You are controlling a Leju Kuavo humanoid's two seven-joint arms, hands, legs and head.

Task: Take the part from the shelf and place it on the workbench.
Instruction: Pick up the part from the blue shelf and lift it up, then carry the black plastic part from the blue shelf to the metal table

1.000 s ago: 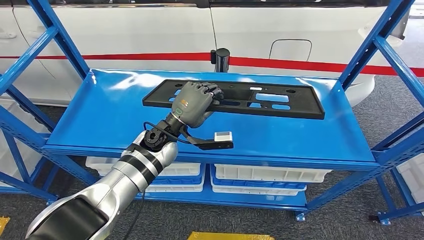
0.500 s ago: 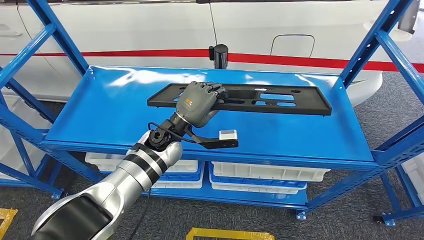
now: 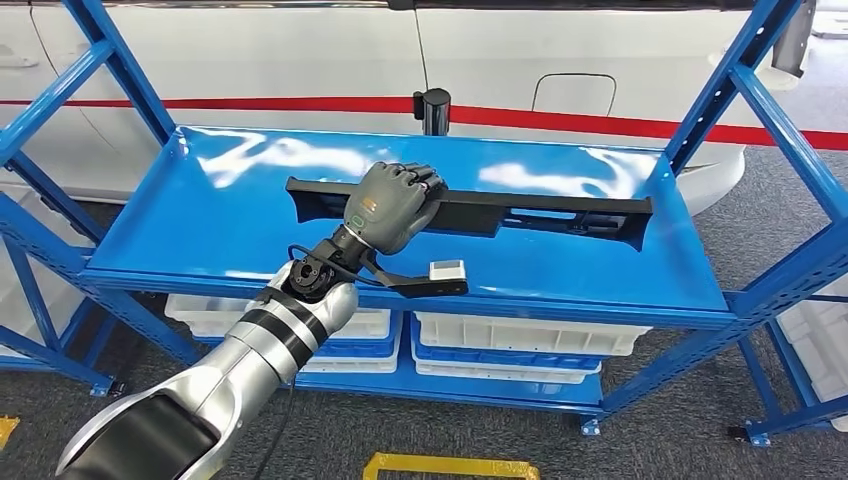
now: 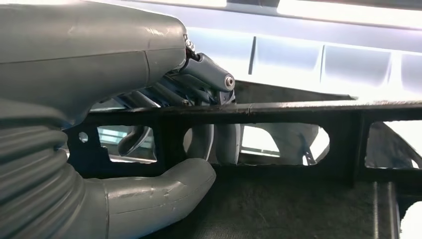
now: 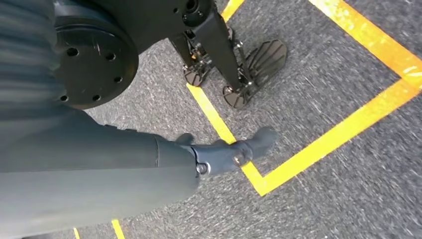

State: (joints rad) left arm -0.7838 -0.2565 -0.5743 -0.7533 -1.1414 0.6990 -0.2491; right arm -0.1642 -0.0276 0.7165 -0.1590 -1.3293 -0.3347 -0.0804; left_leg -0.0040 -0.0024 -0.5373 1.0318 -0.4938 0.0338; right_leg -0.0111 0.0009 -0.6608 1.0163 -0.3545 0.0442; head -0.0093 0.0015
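Left hand (image 3: 388,205) grips the black plastic part (image 3: 540,212), tilted on edge over the blue shelf (image 3: 200,230). Right hand (image 5: 226,152) hangs over the floor, fingers extended, empty.

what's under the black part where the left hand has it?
The left hand grips the black part, tipped on edge over the blue shelf. Its thumb sits beneath; through the cutouts, fingers show. Shelf contact is hidden.
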